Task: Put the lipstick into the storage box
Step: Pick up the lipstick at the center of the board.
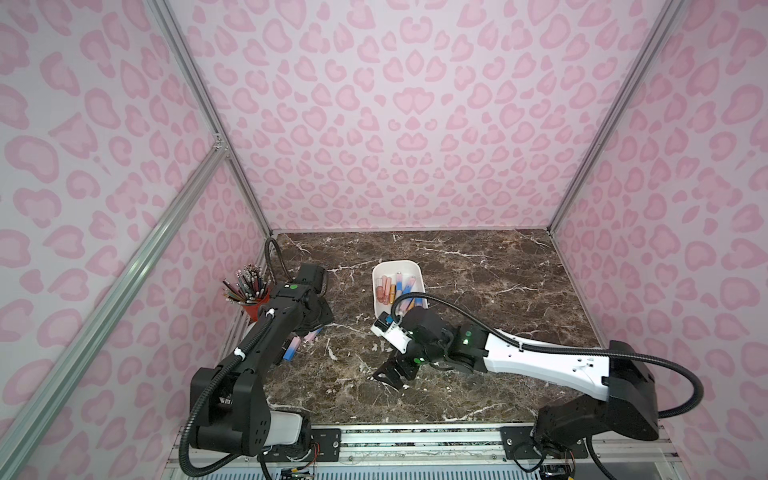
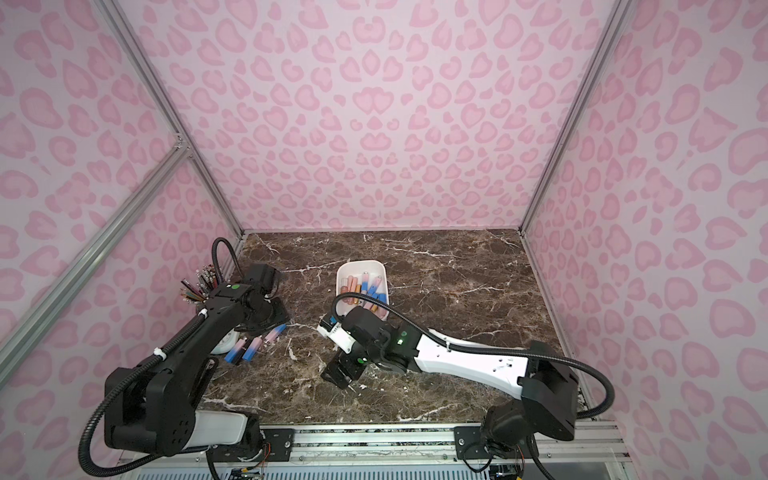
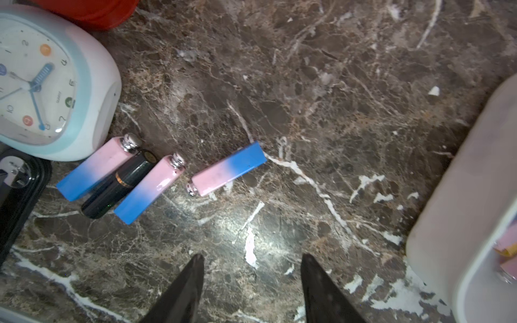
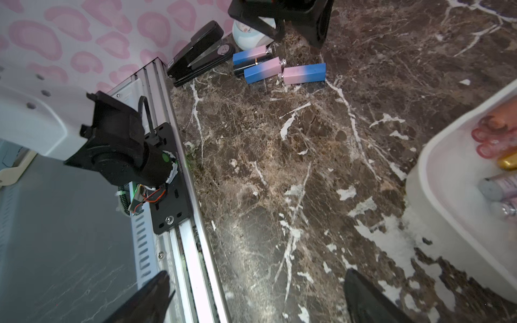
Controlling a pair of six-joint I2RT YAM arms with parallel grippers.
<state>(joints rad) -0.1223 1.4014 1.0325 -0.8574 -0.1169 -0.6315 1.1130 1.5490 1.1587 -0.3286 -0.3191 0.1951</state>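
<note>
Beside the clock (image 3: 42,84), three lipsticks (image 3: 117,179) are lying pressed together, and your left fingers (image 3: 186,290), hanging partly apart and empty, are well above the table, clear of them; the lone lipstick (image 3: 229,167) is lying free on the table (image 3: 307,84), apart from the storage box (image 1: 381,305), beside which your right fingers (image 4: 366,302), spread wide and empty, are crowding the approach.

alarm clock (image 3: 42,84) beside red pencil cup (image 1: 254,311) and black stapler (image 4: 200,53) on brown marble tabletop (image 1: 498,282)
</note>
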